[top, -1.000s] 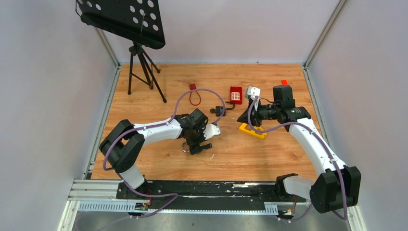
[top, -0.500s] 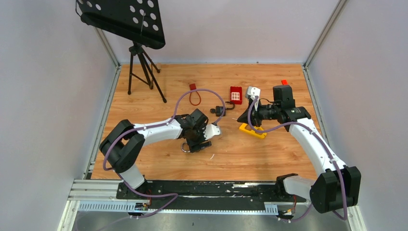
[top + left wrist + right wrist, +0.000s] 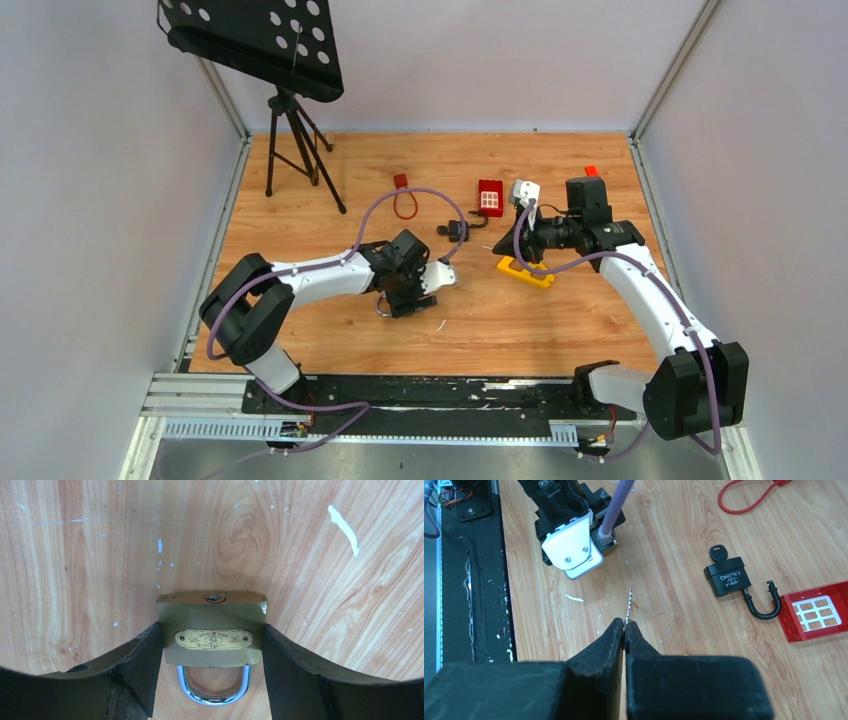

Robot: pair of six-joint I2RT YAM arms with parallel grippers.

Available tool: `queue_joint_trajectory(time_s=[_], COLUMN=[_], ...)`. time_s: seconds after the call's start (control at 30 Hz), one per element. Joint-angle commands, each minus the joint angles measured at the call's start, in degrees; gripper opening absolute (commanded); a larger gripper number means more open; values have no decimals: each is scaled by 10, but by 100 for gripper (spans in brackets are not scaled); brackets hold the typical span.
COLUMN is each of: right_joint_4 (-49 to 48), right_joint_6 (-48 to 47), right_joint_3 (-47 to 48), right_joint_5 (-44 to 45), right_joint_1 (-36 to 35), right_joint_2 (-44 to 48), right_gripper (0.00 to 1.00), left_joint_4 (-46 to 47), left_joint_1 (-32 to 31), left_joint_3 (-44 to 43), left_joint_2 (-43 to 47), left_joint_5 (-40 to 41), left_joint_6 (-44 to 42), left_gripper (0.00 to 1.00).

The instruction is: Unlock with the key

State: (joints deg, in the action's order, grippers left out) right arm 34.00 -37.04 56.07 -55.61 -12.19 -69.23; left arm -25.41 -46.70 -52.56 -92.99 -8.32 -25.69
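The brass padlock [image 3: 211, 637] lies flat on the wooden worktop [image 3: 560, 320], left of centre. The left gripper [image 3: 211, 632] is down over it, one dark finger pressed against each side of the body. Its keyhole is on the edge facing away from the wrist, and its steel shackle is closed.

The right gripper [image 3: 625, 625] is off to the right, well apart from that lock, with its fingers pinched together on the key [image 3: 628, 605]. The toothed blade sticks out past the fingertips.

Farther back sits a black padlock [image 3: 727, 577] with a key in it and its shackle swung open. Just beside it is a red block [image 3: 814, 615], and a red cord [image 3: 744, 500] lies to the left.
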Motion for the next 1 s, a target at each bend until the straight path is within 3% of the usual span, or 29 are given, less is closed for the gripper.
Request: queue_joint_trajectory(time_s=[0.0,0.43,0.8,0.97], right_joint_4=[-8,-7,-5,5], right_joint_6=[-8,-18,-31,-73], right_joint_3=[8,6,6,7], right_joint_5=[-13,-7,20,88], right_joint_1=[1,-9,-39,-97], right_joint_2=[6,13,37,63], right_gripper=[0,0,0,0], left_joint_4=[8,93,63,29], left_joint_1=[1,5,15,18], left_joint_3=[13,49,-14,-51], left_joint_2=[53,202,224,207], left_joint_5=[7,-102,-218,-304], left_joint_6=[-39,-55,-112,-131], left_gripper=[0,0,0,0])
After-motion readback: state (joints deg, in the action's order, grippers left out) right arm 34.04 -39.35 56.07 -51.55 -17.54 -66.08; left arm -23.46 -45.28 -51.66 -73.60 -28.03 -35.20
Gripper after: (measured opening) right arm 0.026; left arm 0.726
